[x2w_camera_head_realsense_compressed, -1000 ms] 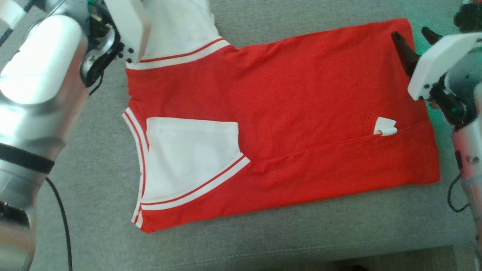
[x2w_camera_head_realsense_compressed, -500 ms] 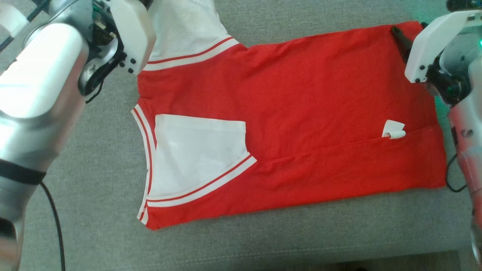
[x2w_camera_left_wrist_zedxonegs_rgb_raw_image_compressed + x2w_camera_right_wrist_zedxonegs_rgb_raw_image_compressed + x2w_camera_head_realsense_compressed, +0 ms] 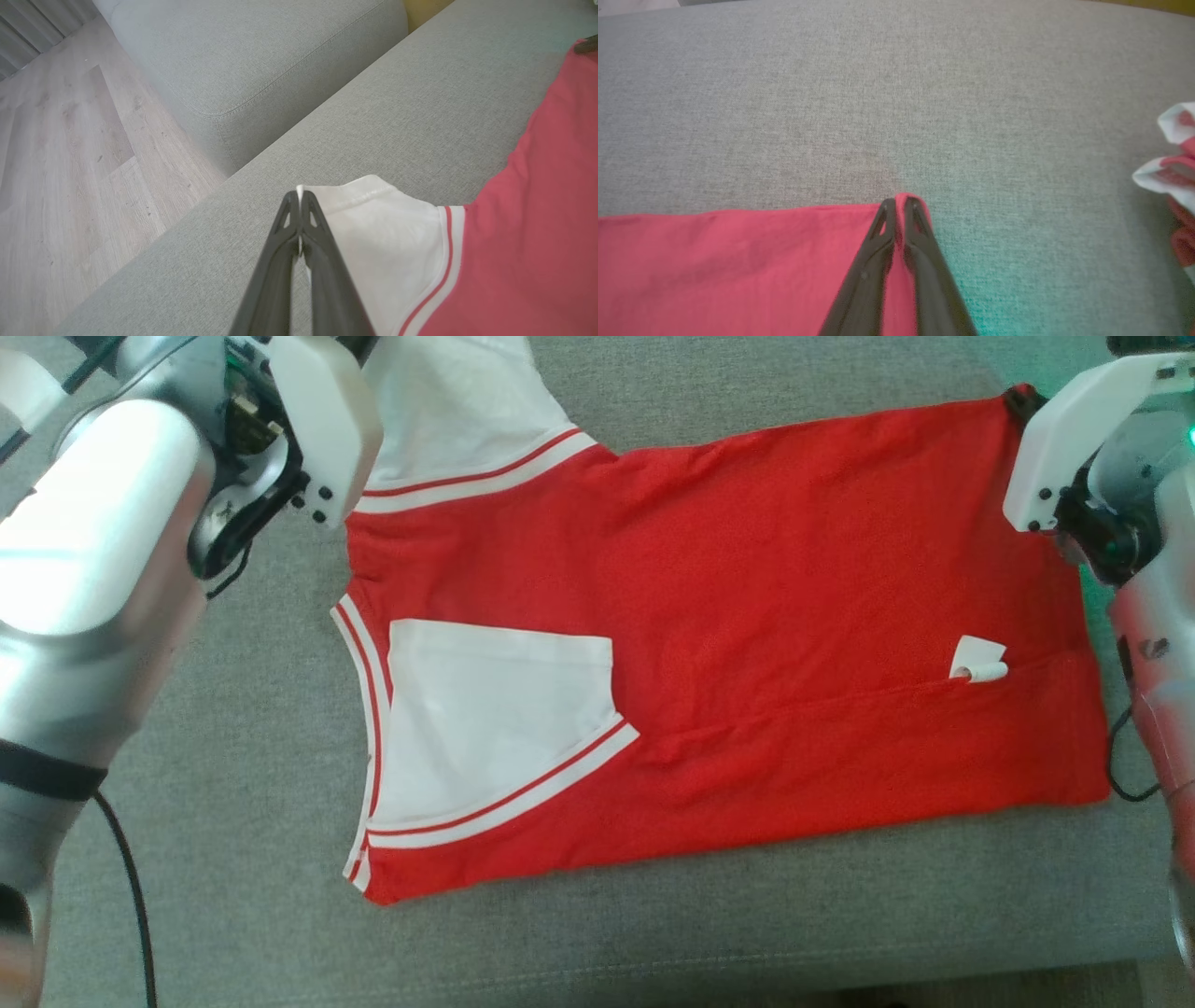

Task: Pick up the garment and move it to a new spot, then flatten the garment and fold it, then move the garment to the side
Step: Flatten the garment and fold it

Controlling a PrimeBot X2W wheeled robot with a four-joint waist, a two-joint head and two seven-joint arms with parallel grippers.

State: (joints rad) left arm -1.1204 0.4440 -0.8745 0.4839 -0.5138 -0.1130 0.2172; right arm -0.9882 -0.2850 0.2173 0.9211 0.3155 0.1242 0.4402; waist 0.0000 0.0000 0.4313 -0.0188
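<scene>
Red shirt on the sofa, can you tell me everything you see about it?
The red shirt is soft knit cloth, red with white sleeves and white-and-red striped trim. It lies spread nearly flat on the grey sofa cushion, its near long edge folded over the body, the near sleeve lying on top, and a small white label poking out at the fold. The left gripper pinches the edge of the far sleeve; the right gripper pinches a red hem corner.
</scene>
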